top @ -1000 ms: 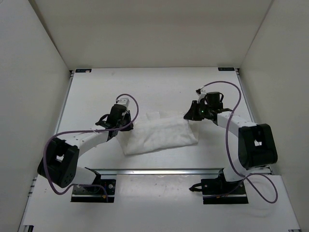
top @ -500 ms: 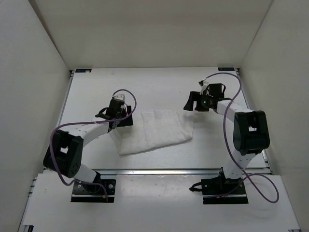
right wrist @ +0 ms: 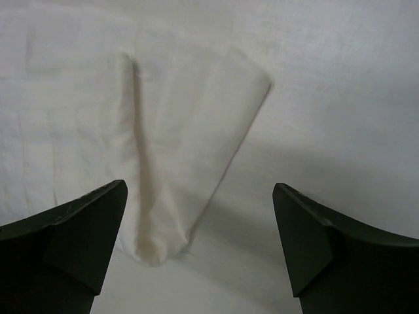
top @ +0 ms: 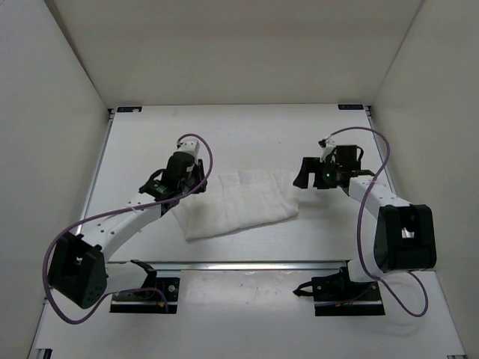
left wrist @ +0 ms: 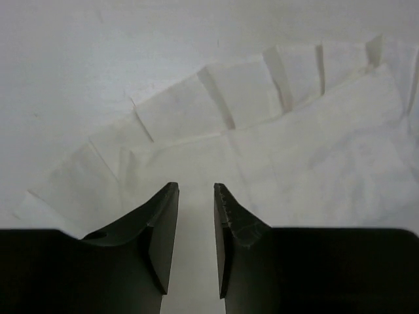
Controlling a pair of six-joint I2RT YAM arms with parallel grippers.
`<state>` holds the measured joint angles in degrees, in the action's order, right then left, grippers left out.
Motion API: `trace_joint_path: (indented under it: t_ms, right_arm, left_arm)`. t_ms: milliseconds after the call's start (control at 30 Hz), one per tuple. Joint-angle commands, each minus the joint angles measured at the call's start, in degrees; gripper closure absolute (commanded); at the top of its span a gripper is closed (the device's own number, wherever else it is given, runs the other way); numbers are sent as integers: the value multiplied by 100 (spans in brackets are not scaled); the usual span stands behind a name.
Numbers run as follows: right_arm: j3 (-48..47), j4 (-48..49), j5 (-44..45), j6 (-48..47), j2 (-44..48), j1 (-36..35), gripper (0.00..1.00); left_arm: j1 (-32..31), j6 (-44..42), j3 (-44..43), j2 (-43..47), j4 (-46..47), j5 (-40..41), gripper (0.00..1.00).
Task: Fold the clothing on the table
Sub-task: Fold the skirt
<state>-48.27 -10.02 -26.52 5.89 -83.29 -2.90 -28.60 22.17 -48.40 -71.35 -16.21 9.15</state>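
**Near edge.** Two black base plates [top: 146, 293] were recorded at the near side of the counter [top: 247, 134]. An aluminium rail [top: 247, 264] was laid crosswise just beyond them.

**Left arm.** It was stretched from the near left corner toward the middle, with a purple cable [top: 206, 160] looped beside its wrist.

**Right arm.** It was raised from the near right base and bent inward at the elbow.

**The clothing** [top: 239, 202]. A thin white piece, roughly rectangular, was laid flat on the middle of the counter between the two hands, and closer to the rail than to the far edge. In the left wrist view an upper layer was seen lying over a lower one. The lower layer's creased panels were fanned out along the far side. In the right wrist view a narrow end with one raised ridge was shown.

**Left hand** [top: 197, 179]. It was positioned at the left edge of the clothing. Its fingers [left wrist: 163, 222] were parted by a narrow gap, and nothing was held between them. The tips were held above the fabric, not touching it.

**Right hand** [top: 301, 173]. It was positioned just beside the far right corner of the clothing. Its fingers [right wrist: 72, 229] were spread wide, and nothing was held.

**Far edge.** Small black corner marks [top: 129, 109] were noted at both far corners, and plain white walls [top: 239, 52] were set around the counter
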Motion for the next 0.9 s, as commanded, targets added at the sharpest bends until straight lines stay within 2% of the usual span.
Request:
trace_joint_path:
  t_ms: [0, 100, 167, 300, 467, 633, 733, 867]
  right_arm:
    - [213, -193, 111, -228, 76, -184, 9]
    - [283, -255, 95, -273, -29, -378, 8]
    - [318, -159, -71, -150, -100, -405, 8]
    - [266, -18, -222, -62, -302, -484, 8]
    - [116, -184, 287, -228, -566, -870, 8]
    - [108, -88, 244, -220, -838, -923, 12]
    - [125, -123, 314, -263, -996, -976, 16]
    - [63, -263, 560, -352, -1189, -1107, 34]
  left_arm:
    - [-215, 357, 497, -36, -252, -168, 62]
    - [-453, 533, 691, -89, -295, 34, 73]
    - [-401, 603, 761, -185, -304, -53, 85]
    - [-356, 595, 736, -274, -330, -194, 99]
    - [-348, 595, 841, -423, -269, -220, 100]
    - [-313, 551, 824, -643, -260, -264, 100]
    - [-269, 534, 850, -801, -225, -247, 100]
    - [-234, 560, 815, -1073, -313, -142, 100]
